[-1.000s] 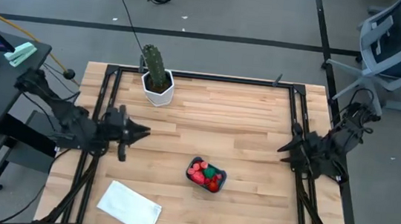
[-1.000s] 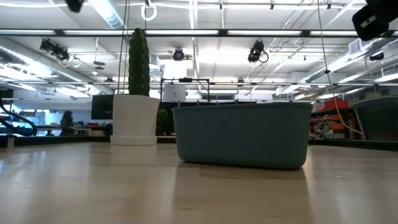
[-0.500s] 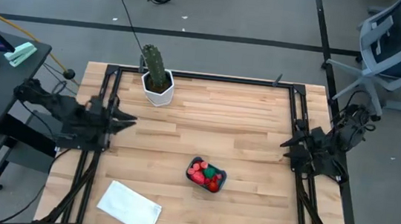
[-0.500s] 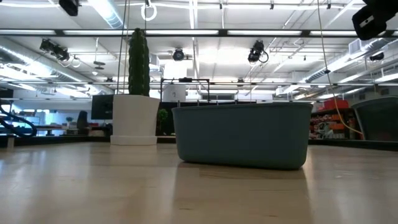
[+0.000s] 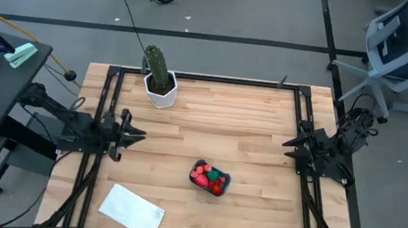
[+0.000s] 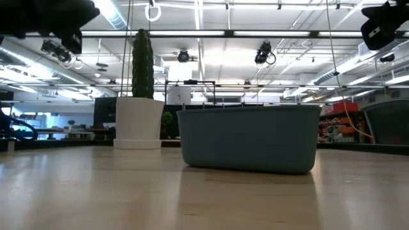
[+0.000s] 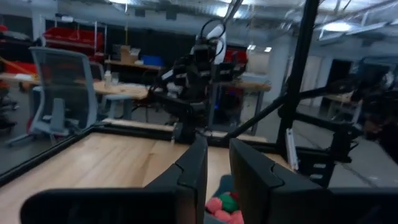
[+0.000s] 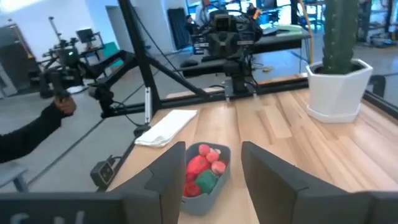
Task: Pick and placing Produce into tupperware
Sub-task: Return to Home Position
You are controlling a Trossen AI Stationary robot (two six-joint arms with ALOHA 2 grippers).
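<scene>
Sitting toward the front of the wooden table (image 5: 226, 116), a little right of centre, the teal tupperware (image 5: 209, 177) holds a heap of toy produce (image 8: 200, 167), mostly red and pink with one green piece on top; no piece shows loose on the boards. The tub looks like light, stiff, thin-walled plastic that would probably slide on the smooth wood if nudged, so its rim or a short end wall seems the sound place to grip. The pieces inside look small, hard and rounded, likely to roll or slip out of a pinch unless taken across the middle. A white folded sheet (image 5: 131, 210) lies at the front left corner, well apart from the tub. Farther back, the left gripper (image 5: 140, 133) hangs over the left margin, its fingers parted by only a narrow gap and holding nothing; the right gripper (image 5: 285, 148) waits at the right rail, fingers partly open and empty. Bare boards lie between the two, leaving plenty of room around the tub. At the far edge, left of centre, the cactus (image 5: 156, 65) stands upright in its white pot (image 5: 161, 92).
</scene>
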